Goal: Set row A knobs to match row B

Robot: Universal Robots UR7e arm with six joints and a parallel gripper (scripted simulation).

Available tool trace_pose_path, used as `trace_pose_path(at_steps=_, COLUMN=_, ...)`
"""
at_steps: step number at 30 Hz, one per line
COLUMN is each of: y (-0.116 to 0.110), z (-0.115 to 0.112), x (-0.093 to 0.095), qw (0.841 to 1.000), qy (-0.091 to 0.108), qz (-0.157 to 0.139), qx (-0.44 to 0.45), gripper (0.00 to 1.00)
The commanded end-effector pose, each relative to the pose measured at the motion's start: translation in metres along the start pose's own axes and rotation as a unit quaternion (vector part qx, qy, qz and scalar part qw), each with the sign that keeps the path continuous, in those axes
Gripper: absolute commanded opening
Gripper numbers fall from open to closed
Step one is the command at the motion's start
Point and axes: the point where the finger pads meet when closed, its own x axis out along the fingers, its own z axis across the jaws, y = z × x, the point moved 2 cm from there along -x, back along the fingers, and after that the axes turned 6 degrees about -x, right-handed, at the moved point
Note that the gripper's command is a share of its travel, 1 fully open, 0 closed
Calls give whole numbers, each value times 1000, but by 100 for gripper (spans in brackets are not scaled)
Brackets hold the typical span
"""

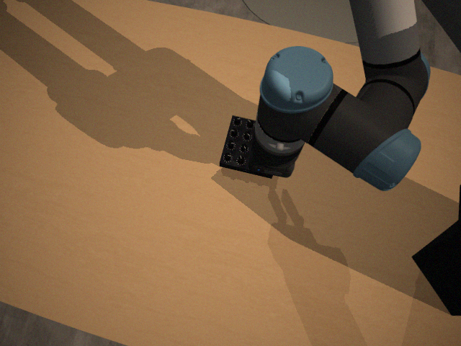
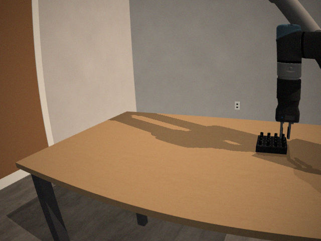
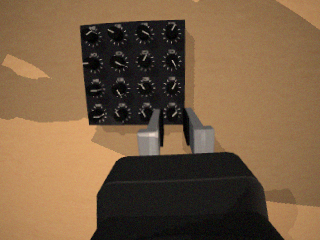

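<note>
The black knob box [image 1: 247, 170] [image 2: 271, 149] [image 3: 106, 102] stands on the table. In the wrist view names are printed above the knobs, so row A is nearest my gripper. A1 [image 3: 172, 112] is at its right end, A4 [image 3: 98, 115] at its left. B1 [image 3: 172, 87] points upper right; A1's line slants lower left to upper right, outer end unclear. A2 [image 3: 146, 112] and B2 [image 3: 145, 88] point roughly upper left. My gripper [image 2: 285, 138] [image 3: 173, 120] is part open, its fingers on either side of A1 without touching it in view. Fingertip height is unclear; the top view hides the fingers.
The socket is not visible. Knob A2 is close beside the left finger in the wrist view. Rows C and D lie farther from my gripper. The arm covers part of the box in the top view. A black block [image 1: 441, 266] shows at that view's right edge.
</note>
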Motion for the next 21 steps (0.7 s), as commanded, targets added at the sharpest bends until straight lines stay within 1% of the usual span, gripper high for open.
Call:
trace_pose_path(at_steps=1, y=0, z=-1, x=-11, qw=1000, qy=0, qz=0, qx=0, gripper=46)
trace_pose_path(at_steps=5, y=0, z=-1, x=-15, qw=1000, qy=0, qz=0, qx=0, gripper=46)
trace_pose_path(at_steps=21, y=0, z=-1, x=-15, qw=1000, qy=0, qz=0, qx=1, gripper=46)
